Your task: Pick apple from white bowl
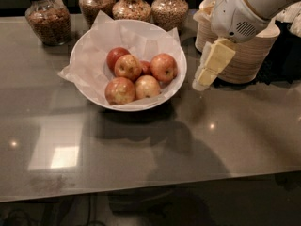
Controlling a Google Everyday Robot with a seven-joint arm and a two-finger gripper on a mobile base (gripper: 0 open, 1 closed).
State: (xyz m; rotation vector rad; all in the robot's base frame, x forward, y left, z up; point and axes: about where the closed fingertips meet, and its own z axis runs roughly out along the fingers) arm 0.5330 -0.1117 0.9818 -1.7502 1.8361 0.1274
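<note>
Close beside white bowl (131, 107) hangs gripper (201, 83) (tan stacks (249, 55) behind).

Gripper (201, 82) beside the white bowl (162, 99)'s right rim, tan bowl stacks (249, 60) close behind (bowl open from above)

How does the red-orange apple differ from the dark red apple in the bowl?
The red-orange apple shows a yellowish blush; the dark red apple is evenly dark. The red-orange apple lies nearest the gripper, on the right in the white bowl; the dark red apple lies back-left. Both are inside it.

white bowl (136, 107): smooth (paper (94, 55) crinkled) | tool (200, 84) beside it: matt plastic
</note>
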